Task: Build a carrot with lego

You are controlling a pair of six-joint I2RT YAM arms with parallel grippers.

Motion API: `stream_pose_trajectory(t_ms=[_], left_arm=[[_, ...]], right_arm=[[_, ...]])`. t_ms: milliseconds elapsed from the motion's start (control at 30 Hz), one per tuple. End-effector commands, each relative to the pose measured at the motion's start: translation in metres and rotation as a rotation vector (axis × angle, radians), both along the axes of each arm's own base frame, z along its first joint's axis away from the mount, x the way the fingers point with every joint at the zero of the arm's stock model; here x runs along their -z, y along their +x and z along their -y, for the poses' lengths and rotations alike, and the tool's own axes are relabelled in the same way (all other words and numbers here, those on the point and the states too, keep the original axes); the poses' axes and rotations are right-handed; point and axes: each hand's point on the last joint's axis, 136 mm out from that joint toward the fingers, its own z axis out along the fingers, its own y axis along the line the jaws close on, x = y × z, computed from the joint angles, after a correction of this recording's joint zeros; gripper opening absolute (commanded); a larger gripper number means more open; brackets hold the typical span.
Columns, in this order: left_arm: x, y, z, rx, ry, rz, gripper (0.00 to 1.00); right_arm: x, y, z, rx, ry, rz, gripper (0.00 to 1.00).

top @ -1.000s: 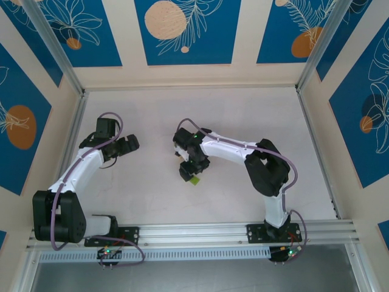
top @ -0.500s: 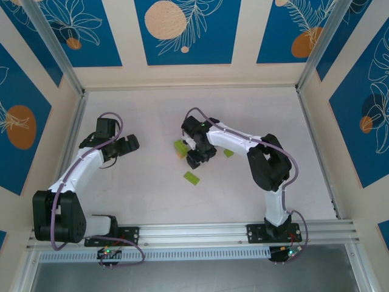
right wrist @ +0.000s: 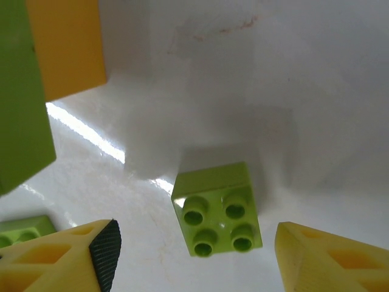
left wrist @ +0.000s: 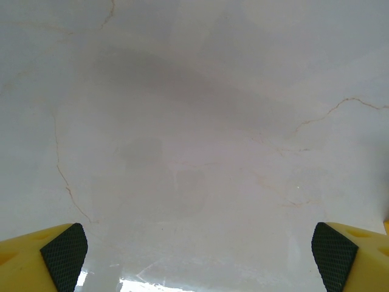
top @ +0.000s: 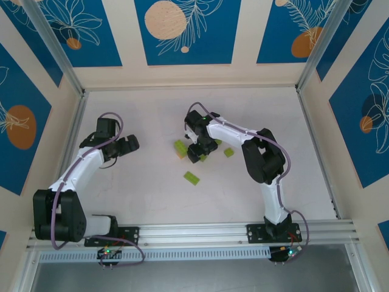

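Note:
A lime-green square lego brick (right wrist: 217,210) lies studs-up on the table, between the fingers of my right gripper (right wrist: 197,249). That gripper is open, and both fingers stand clear of the brick. At the upper left of the right wrist view a larger lime brick (right wrist: 21,97) sits against an orange brick (right wrist: 67,42). From above, my right gripper (top: 199,153) hangs over the cluster of bricks in mid-table. Loose lime pieces lie at its left (top: 180,149), in front (top: 192,177) and to the right (top: 228,152). My left gripper (top: 126,146) is open over bare table (left wrist: 194,152).
Another lime brick (right wrist: 23,226) shows beside my right gripper's left finger. Cream walls with blue panels enclose the table on three sides, with metal rails (top: 73,140) along the edges. Free room lies between the two arms.
My right gripper has moved away from the lime brick at the front, which stays on the table. It went toward the back and opened wider over the square brick. The left arm is still.

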Motion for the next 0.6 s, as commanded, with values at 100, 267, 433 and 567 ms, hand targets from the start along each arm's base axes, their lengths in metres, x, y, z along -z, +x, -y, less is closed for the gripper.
stream_pose_trajectory(t_ms=[100, 267, 433, 567], left_arm=[[-0.005, 0.003, -0.006, -0.008, 0.004, -0.003, 0.97], [-0.004, 0.004, -0.006, -0.008, 0.001, -0.006, 0.97], [-0.003, 0.004, -0.006, -0.009, -0.003, -0.006, 0.98], [-0.004, 0.005, -0.006, -0.011, -0.006, -0.004, 0.97]], right_arm=[[0.011, 0.005, -0.002, -0.006, 0.02, -0.033, 0.6], [0.013, 0.005, 0.001, -0.006, 0.013, -0.038, 0.52], [0.011, 0.006, 0.005, -0.001, 0.007, -0.036, 0.41], [0.004, 0.005, 0.011, 0.009, -0.003, -0.032, 0.38]])
